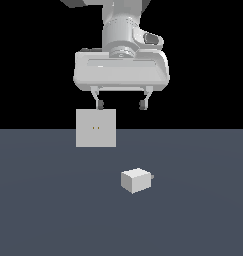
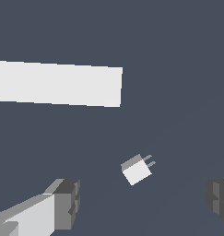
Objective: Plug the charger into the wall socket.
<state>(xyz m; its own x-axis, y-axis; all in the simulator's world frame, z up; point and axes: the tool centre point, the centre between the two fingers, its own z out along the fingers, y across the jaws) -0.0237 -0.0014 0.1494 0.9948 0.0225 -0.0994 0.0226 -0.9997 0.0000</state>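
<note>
Dark slate worktop (image 1: 43,210) carries one boxy off-white charger (image 1: 136,180) near one flat square wall socket (image 1: 95,128), my hand (image 1: 121,105) wide open, empty.

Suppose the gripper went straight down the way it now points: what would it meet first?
Probably the bare floor. The open gripper points downward, and in the wrist view the charger lies between the fingers but apart from both. Depth is unclear.
</note>
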